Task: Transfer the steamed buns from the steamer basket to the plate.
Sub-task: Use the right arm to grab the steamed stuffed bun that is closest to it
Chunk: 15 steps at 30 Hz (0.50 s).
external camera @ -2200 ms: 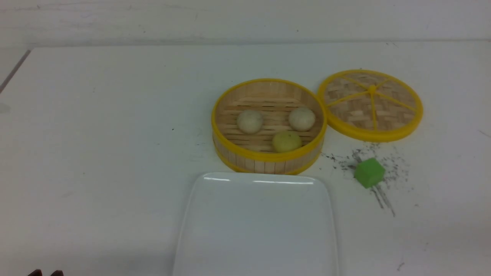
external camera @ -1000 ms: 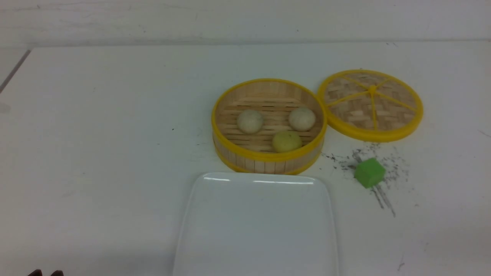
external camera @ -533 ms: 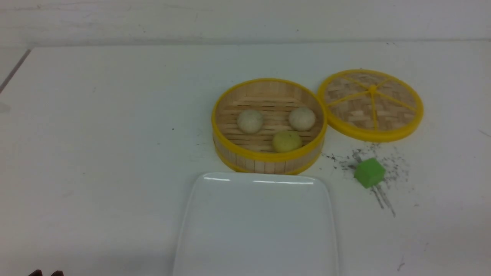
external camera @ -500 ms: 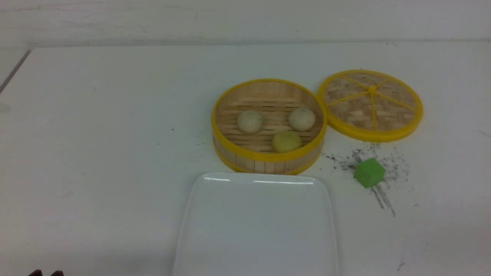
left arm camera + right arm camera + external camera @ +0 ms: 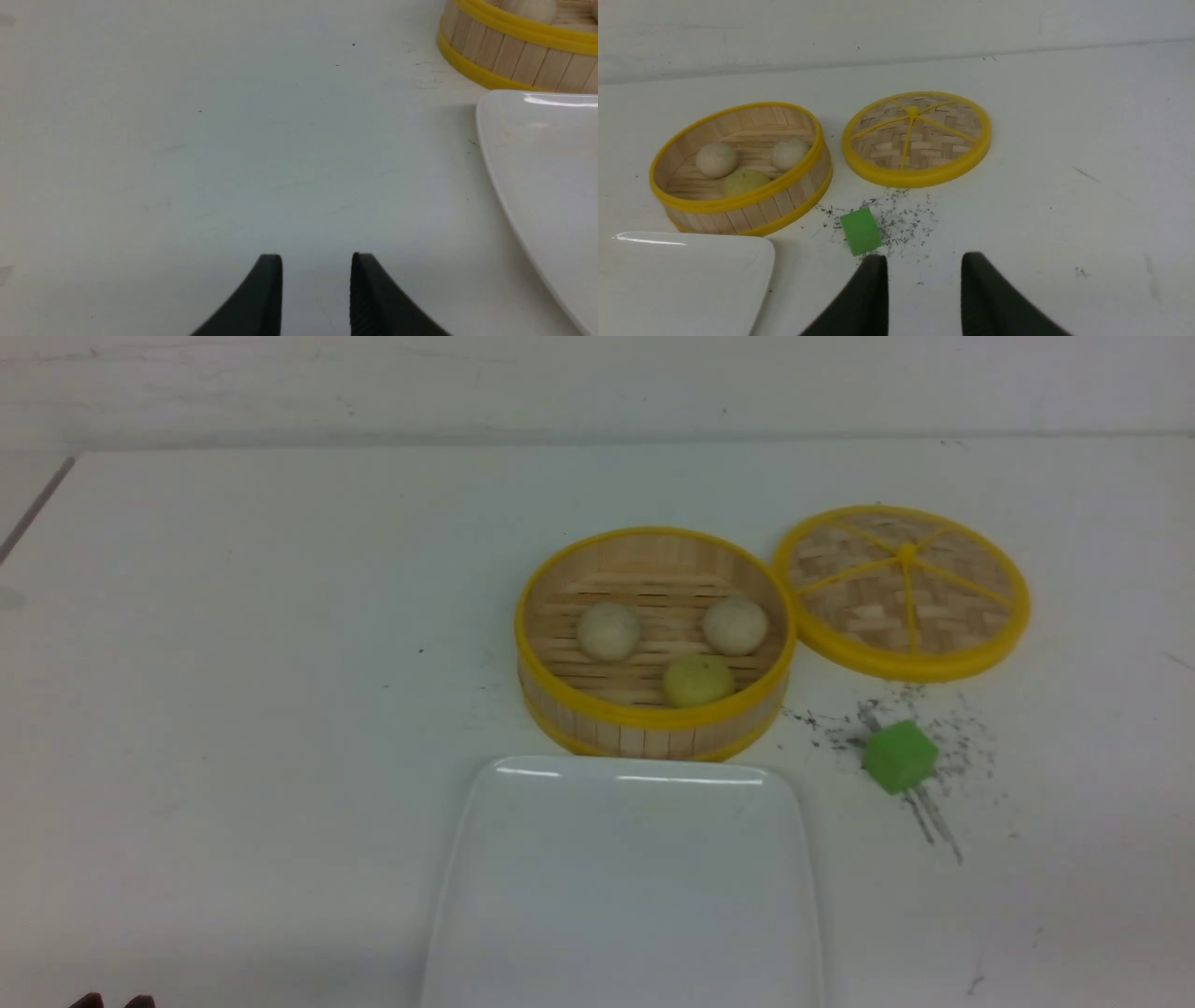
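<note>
Well apart from the buns (image 5: 698, 681), both arms' jaws (image 5: 316, 255) (image 5: 924, 255) stand partly open, gripping nothing.

no visible change, front view matching the earlier ones

wall (image 5: 597, 387): pale, faintly streaked
table (image 5: 280, 616): white, flat, dark specks and smudges
light: dim, reflected softly on table
</note>
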### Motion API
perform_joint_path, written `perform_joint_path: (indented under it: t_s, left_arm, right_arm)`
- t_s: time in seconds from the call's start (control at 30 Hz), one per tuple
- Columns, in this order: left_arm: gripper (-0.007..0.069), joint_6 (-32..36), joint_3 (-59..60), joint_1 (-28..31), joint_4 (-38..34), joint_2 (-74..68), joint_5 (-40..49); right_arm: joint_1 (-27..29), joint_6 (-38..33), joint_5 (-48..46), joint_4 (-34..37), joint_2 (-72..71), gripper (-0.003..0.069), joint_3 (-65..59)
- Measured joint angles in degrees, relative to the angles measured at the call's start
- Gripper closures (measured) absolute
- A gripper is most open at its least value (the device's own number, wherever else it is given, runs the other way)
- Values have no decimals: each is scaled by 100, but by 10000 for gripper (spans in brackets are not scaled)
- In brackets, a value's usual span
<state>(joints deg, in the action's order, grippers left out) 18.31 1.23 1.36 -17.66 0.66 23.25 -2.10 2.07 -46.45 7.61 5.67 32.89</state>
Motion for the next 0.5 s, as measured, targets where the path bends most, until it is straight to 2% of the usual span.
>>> perform_joint_path:
  t_s: [0.5]
  left_arm:
    - [384,0,0,0,0,0,5]
  right_arm:
    - [0,-207,203,7,0,416,0]
